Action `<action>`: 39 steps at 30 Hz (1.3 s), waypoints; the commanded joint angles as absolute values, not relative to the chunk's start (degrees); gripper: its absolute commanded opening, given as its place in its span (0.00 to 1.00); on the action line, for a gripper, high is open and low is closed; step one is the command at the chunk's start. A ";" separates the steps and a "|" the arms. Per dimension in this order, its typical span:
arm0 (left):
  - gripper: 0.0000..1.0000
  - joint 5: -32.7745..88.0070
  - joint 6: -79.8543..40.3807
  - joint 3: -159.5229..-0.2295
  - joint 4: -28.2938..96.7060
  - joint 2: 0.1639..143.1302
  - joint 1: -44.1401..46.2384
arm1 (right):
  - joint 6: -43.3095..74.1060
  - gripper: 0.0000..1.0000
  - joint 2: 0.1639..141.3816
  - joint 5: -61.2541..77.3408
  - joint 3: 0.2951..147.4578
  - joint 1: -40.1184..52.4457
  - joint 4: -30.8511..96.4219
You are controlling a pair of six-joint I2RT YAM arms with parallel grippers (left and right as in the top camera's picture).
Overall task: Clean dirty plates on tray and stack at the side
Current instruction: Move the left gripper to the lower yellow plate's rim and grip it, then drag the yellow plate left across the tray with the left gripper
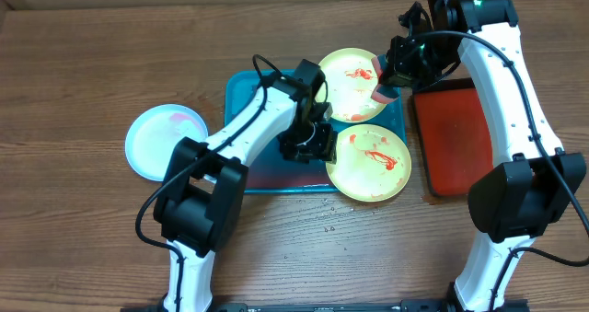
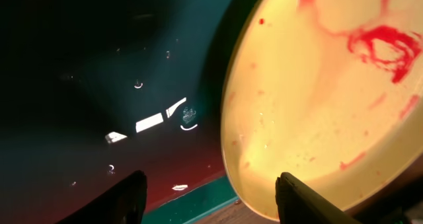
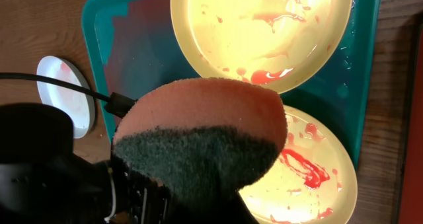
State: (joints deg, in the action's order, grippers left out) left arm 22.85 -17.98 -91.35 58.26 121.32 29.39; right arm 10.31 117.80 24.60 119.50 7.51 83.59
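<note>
The turquoise tray (image 1: 241, 96) lies mid-table. Two yellow-green plates with red sauce smears rest on it: one at the back (image 1: 342, 73), one at the front right (image 1: 370, 165) overhanging the tray's corner. The light blue plate (image 1: 164, 139) lies on the table left of the tray. My left gripper (image 1: 311, 144) is open and low over the tray, its right finger at the front plate's rim (image 2: 317, 98). My right gripper (image 1: 386, 77) is shut on an orange-and-green sponge (image 3: 205, 131) above the back plate's right edge (image 3: 264, 32).
A dark red tray (image 1: 456, 137) with a black rim lies right of the turquoise tray. The left arm's body and cable (image 3: 39, 158) show under the sponge in the right wrist view. Bare wooden table surrounds the trays.
</note>
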 commanded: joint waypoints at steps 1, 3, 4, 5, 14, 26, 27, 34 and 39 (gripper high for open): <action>0.59 16.47 -24.51 -92.64 58.48 121.82 32.95 | 10.22 0.04 116.79 24.43 120.07 7.38 83.24; 0.57 16.05 -24.51 -92.64 58.48 121.82 34.09 | 10.22 0.04 116.79 24.43 120.07 7.35 83.22; 0.57 15.92 -24.56 -92.62 58.48 121.82 34.59 | 10.22 0.04 116.79 24.43 120.07 7.35 83.22; 0.56 15.53 -24.99 -92.62 58.50 121.82 34.98 | 10.22 0.04 116.79 24.43 120.07 7.38 83.24; 0.32 11.38 -29.52 -91.94 57.69 122.15 36.10 | 10.22 0.04 116.79 24.43 120.07 7.38 83.22; 0.26 11.64 -30.09 -91.98 57.12 124.31 35.88 | 10.24 0.04 116.79 24.45 120.07 7.38 83.29; 0.24 11.68 -30.09 -91.98 56.99 124.40 35.88 | 10.26 0.04 116.79 24.45 120.07 7.38 83.29; 0.04 12.69 -29.98 -92.05 57.04 124.40 34.83 | 10.41 0.04 116.79 24.43 120.07 7.38 83.53; 0.04 14.96 -29.78 -92.79 59.27 124.36 32.27 | 10.44 0.04 116.79 24.43 120.07 7.38 83.57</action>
State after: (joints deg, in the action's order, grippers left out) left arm 14.06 -29.89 -91.68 57.80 123.26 34.41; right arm 10.50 117.82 24.60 119.50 7.49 83.70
